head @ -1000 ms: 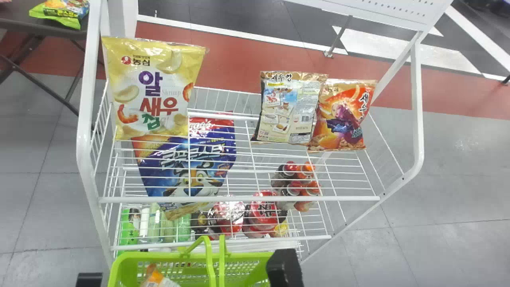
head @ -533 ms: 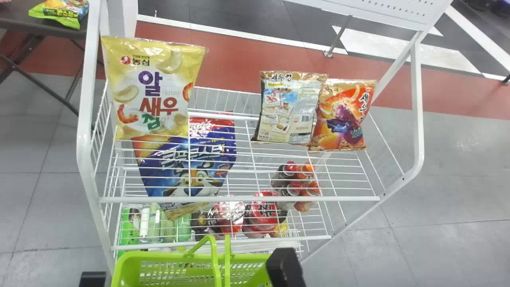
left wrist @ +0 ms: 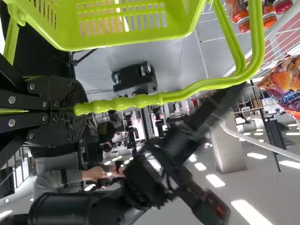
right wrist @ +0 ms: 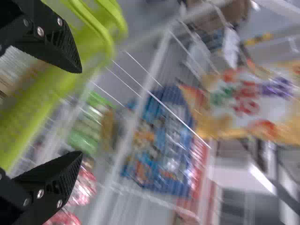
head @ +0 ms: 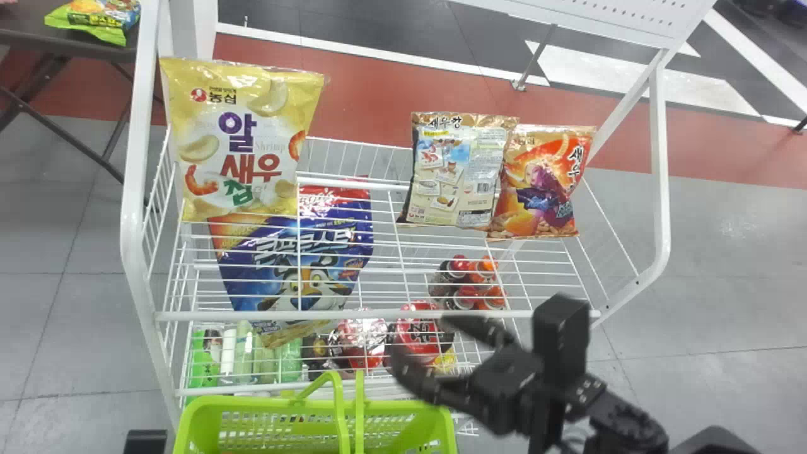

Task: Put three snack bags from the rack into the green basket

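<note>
Right gripper (head: 417, 337) swung up from basket (head: 252, 403) to rack (head: 284, 314) | its fingers wide, empty | left fingers (left wrist: 61, 96) closed on handle (left wrist: 126, 102)

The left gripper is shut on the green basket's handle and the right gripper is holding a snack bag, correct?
Not quite: the right gripper holds nothing; the right wrist view shows its fingers apart and empty. The left gripper is indeed shut on the handle of the green basket.
</note>
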Robot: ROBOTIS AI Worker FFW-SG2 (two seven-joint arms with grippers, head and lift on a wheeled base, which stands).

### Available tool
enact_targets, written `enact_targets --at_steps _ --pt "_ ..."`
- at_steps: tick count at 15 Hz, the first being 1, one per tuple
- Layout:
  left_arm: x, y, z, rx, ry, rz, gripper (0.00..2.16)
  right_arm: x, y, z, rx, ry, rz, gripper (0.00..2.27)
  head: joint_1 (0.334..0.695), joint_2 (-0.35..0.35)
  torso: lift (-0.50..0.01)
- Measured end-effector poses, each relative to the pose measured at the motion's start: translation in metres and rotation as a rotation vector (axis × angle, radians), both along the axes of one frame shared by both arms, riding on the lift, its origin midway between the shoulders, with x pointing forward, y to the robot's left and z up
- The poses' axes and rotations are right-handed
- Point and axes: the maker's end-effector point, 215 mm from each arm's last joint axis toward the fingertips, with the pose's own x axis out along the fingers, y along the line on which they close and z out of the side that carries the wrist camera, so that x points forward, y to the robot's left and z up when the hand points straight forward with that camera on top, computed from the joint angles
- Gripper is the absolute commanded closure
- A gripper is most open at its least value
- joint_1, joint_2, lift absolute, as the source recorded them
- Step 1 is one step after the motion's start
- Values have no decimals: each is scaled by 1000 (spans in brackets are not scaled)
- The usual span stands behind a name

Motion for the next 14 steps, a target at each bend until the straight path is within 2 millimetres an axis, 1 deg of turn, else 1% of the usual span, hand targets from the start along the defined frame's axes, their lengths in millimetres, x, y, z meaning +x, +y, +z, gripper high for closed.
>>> enact_targets --at_steps 1,3,5,7,9,11,13,14 --pt "0 -1 0 0 0 -1 1389 23 -13 14 -3 -66 -49 140 695 -350 0" --pt "-3 -4 0 -1 1 -7 1389 61 -37 27 2 -151 -151 140 695 -350 0" --pt "-6 -7 -1 4 2 -21 1389 93 -55 42 25 -247 -242 140 695 -350 0" --pt "-8 -13 -3 12 -3 -41 1389 117 -72 49 28 -305 -299 140 695 -350 0" --pt "-8 -17 -3 9 -5 -55 1386 135 -89 46 -2 -325 -350 140 695 -350 0" --pt "-9 -19 -4 4 0 -60 1386 156 -104 35 -39 -328 -399 140 695 -350 0" --pt "-9 -19 -7 4 4 -59 1386 179 -111 25 -33 -318 -406 140 695 -350 0" --pt "-9 -19 -7 4 4 -57 1386 188 -111 22 -27 -313 -405 140 695 -350 0"
